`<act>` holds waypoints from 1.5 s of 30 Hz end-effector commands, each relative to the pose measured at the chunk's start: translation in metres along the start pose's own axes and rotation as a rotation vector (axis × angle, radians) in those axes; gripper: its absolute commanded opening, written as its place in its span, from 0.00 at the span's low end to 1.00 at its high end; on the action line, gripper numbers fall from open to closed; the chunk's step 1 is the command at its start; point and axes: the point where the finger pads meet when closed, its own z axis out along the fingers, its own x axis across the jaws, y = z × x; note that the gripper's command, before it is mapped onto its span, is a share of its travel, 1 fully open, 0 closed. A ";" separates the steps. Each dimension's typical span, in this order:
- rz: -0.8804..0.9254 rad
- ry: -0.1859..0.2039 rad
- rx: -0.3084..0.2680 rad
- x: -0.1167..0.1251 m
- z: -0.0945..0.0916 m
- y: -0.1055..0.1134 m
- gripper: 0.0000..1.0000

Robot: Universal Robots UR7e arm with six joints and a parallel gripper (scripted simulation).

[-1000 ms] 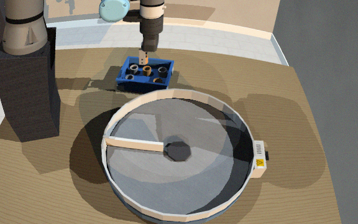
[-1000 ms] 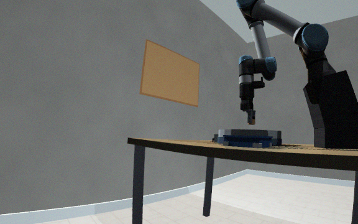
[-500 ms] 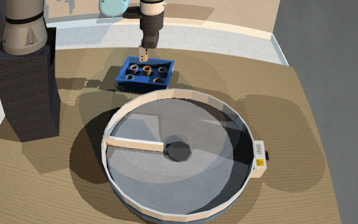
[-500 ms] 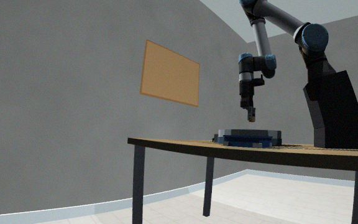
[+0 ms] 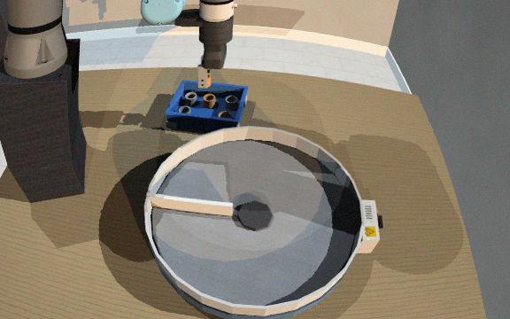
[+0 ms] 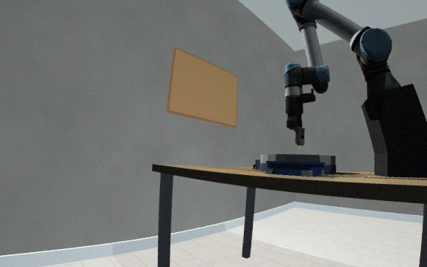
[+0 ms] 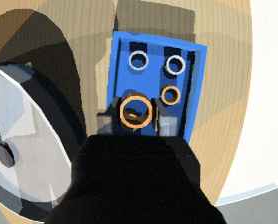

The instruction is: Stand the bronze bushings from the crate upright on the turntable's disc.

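Note:
My gripper (image 5: 204, 81) is shut on a bronze bushing (image 7: 135, 111) and holds it upright in the air above the blue crate (image 5: 206, 109). In the exterior view the gripper (image 6: 299, 140) hangs well above the crate (image 6: 295, 167). Inside the crate stand a bronze bushing (image 5: 209, 101), another bronze one (image 5: 224, 114) near the front, and dark steel bushings (image 5: 231, 103) (image 5: 190, 97). In the wrist view I see two steel bushings (image 7: 138, 60) (image 7: 175, 64) and bronze ones (image 7: 170, 95). The turntable's grey disc (image 5: 255, 248) with its dark hub (image 5: 254, 215) lies in front of the crate.
A raised beige rim (image 5: 220, 137) rings the turntable, and a beige bar (image 5: 190, 205) reaches from the rim to the hub. A label box (image 5: 369, 226) sits on the right rim. The robot's dark pedestal (image 5: 38, 120) stands at the left.

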 end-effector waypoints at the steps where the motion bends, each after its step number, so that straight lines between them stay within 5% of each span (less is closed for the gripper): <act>1: 0.000 0.000 -0.001 0.000 0.000 0.000 0.00; 30: 0.000 0.000 -0.001 -0.004 0.000 0.001 0.00; 45: 0.000 0.000 -0.001 -0.030 0.000 0.005 0.00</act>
